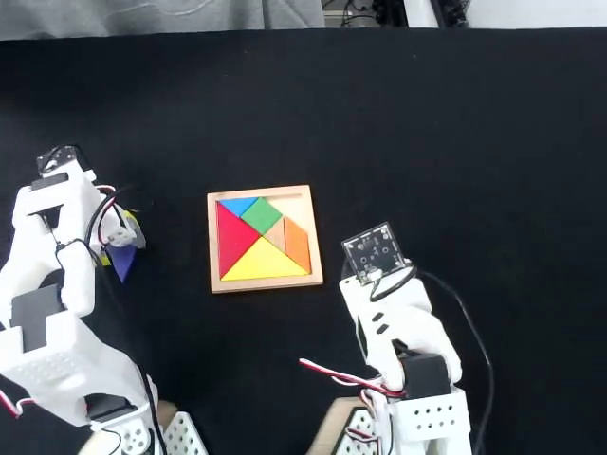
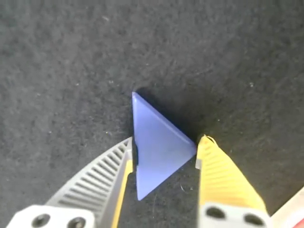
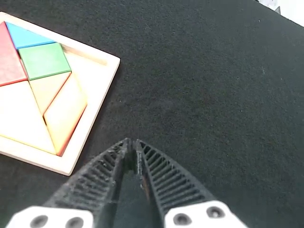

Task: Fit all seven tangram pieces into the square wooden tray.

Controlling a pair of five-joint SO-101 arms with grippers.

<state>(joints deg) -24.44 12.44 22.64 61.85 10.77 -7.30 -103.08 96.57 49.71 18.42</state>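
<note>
So, the violet triangle (image 2: 156,137) lies near the table (image 1: 474,142)'s left edge, pinched by your left gripper (image 2: 166,142), likely for carrying. The tray (image 1: 212,242), mid-table, has a far-right corner gap. The right gripper (image 3: 132,145) is pressed together beside it.

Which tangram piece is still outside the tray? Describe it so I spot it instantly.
Look left of the wooden tray on the black table. Between the left gripper's fingers lies a violet-blue triangle, the sole piece off the tray.
</note>
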